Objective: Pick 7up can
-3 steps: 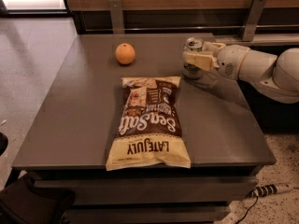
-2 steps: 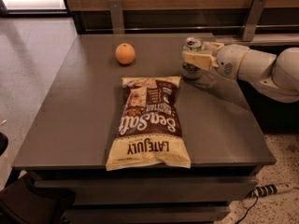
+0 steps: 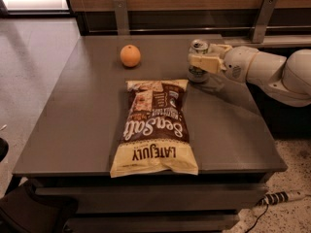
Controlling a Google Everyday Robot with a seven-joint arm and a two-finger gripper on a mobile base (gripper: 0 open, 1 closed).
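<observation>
The 7up can [image 3: 195,74] stands upright on the dark grey table [image 3: 87,110], at the far right, just beyond the top corner of the chip bag. It is whitish-silver with green marks and a silver top. My gripper [image 3: 200,54] reaches in from the right on a white arm. One cream finger [image 3: 206,62] lies across the can's front side, and the other [image 3: 219,48] is behind the can. The fingers sit against the can, which still rests on the table.
A large brown and cream Late July chip bag [image 3: 155,125] lies flat in the middle of the table. An orange [image 3: 130,56] sits at the far left. A wooden wall with metal brackets [image 3: 121,14] runs behind the table. A power strip [image 3: 284,196] lies on the floor at the lower right.
</observation>
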